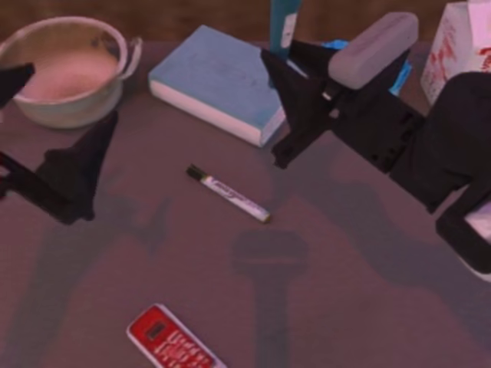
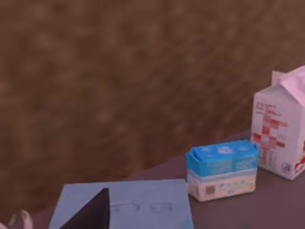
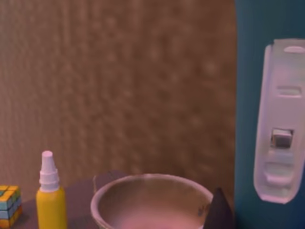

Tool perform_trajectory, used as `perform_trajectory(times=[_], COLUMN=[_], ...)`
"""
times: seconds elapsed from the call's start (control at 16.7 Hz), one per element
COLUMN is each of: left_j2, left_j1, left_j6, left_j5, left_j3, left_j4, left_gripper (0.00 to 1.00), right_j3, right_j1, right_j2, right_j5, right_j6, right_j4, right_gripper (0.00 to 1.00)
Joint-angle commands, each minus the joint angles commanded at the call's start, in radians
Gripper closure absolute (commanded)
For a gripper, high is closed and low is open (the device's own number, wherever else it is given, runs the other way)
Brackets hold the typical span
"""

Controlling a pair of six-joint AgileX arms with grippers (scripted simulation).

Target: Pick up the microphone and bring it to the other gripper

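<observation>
The microphone (image 1: 282, 23) hangs above the table's back middle. Only its teal handle shows in the top view; the head is out of view. In the right wrist view the handle (image 3: 248, 95) fills one side, with its white switch strip (image 3: 281, 119) facing the camera. My right gripper (image 1: 278, 70) is shut on the microphone, and one black fingertip (image 3: 218, 210) shows beside the handle. The other gripper, my left one (image 1: 75, 90), hovers at the table's left with its fingers wide apart and nothing between them. One left finger (image 2: 93, 214) shows over the blue book.
A pinkish bowl (image 1: 115, 84) stands back left and a blue book (image 1: 215, 77) back centre. A white marker (image 1: 228, 194) lies mid-table and a red calculator (image 1: 173, 341) near the front. A milk carton (image 1: 453, 46) and blue tissue pack (image 2: 221, 169) stand back right. A yellow bottle (image 3: 50, 205) stands beyond the bowl.
</observation>
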Motion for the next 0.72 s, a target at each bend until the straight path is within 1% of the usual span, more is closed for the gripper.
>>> perform_trajectory(times=[0.24,0.42,0.54,0.72], left_j2=[0.298,0.450,0.511,0.531], left_j1=[-0.072,-0.112,-0.128,-0.133], left_j6=[0.030,0.043,0.047,0.047], left_j5=[0.169,0.263,0.300,0.312], left_j3=[0.184,0.274,0.306,0.315], left_j4=[0.115,0.166,0.183,0.187], left_gripper=[0.00,0.00,0.00,0.00], right_j3=[0.000,0.000,0.000,0.000], right_j1=[0.000,0.000,0.000,0.000], right_j2=[0.000,0.000,0.000,0.000], right_j5=[0.000,0.000,0.000,0.000], right_j6=[0.000,0.000,0.000,0.000], right_j4=[0.000,0.000,0.000,0.000], right_gripper=[1.00,1.00,1.00,1.00])
